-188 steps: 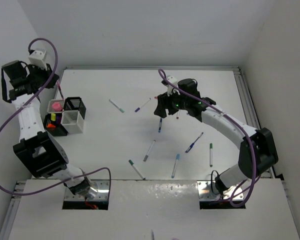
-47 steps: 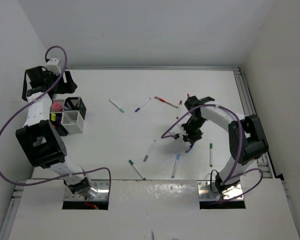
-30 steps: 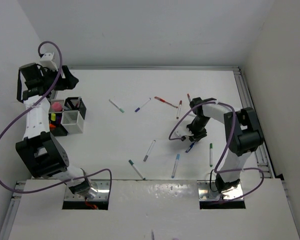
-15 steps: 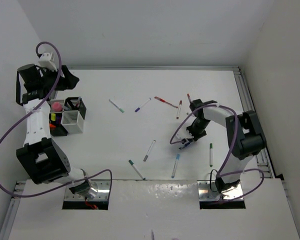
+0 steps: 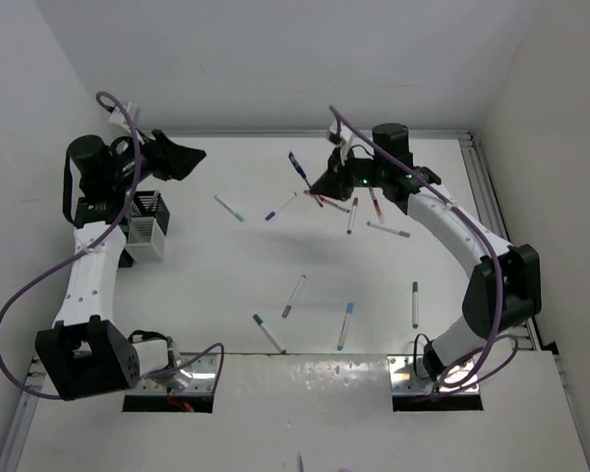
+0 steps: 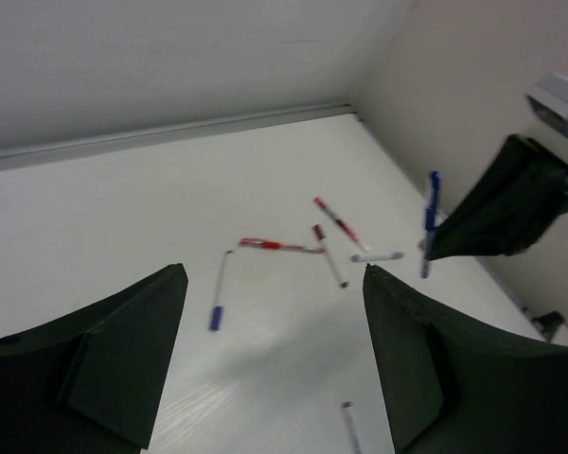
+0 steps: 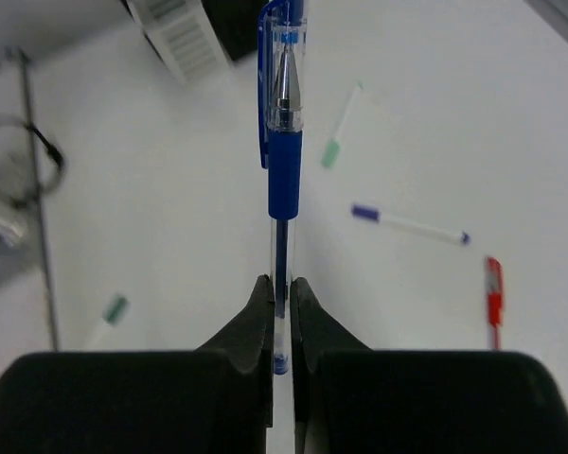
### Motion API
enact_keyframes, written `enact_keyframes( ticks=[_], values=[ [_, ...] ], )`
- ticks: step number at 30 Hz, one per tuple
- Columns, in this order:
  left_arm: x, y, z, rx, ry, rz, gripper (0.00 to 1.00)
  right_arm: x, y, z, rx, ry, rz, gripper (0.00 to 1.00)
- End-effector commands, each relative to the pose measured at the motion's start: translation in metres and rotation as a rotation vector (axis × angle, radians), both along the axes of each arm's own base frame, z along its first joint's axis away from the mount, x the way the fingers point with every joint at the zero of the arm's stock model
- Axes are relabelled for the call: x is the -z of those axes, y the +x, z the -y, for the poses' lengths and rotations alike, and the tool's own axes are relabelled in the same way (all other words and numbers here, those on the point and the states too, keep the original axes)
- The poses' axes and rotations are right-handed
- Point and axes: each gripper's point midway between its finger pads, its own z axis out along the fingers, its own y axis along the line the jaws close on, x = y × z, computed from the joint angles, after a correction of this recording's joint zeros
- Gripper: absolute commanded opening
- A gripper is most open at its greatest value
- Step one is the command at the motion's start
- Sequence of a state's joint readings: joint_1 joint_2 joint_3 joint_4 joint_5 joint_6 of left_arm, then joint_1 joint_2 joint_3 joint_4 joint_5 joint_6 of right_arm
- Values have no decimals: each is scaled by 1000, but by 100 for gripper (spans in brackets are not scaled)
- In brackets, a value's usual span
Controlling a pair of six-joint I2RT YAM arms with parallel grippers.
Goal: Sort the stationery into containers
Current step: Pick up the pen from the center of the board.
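Only the wrist view shows right end effector (image 7: 281,284) tightly clamping blue pen (image 7: 284,180).

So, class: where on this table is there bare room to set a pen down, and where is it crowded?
Bare: the stretch between the white holder and the grey pen, and the near edge left of the green-tipped pen. Crowded: the red pens beneath the right pincer, which grips a blue pen.

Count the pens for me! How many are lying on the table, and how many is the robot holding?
Loose pens on the table: 10
Blue pen in the right tool: 1
Total: 11
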State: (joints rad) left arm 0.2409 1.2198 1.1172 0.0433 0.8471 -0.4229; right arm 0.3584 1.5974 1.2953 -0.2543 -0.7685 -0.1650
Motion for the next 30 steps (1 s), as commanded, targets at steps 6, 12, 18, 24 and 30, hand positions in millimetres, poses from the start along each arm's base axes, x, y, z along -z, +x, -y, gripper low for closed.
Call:
enact_keyframes(
  ticks=[6,12,18,24,30],
  values=[
    [-41,-28,85,216,-115,82,82,-110,-11,-64,42,473,-226,0],
    [-42,-34,111,298,-145,77,84,-113,-23,-84,-8,472,-231,0],
    [-33,-30,119,327,-190,23,83,-113,-28,-100,-36,474,-261,0],
    [-29,-28,125,336,-205,7,84,-112,-37,-118,-85,471,-278,0],
    [-28,-23,130,343,-243,-11,81,-103,-46,-137,-118,450,-309,0]
  ],
)
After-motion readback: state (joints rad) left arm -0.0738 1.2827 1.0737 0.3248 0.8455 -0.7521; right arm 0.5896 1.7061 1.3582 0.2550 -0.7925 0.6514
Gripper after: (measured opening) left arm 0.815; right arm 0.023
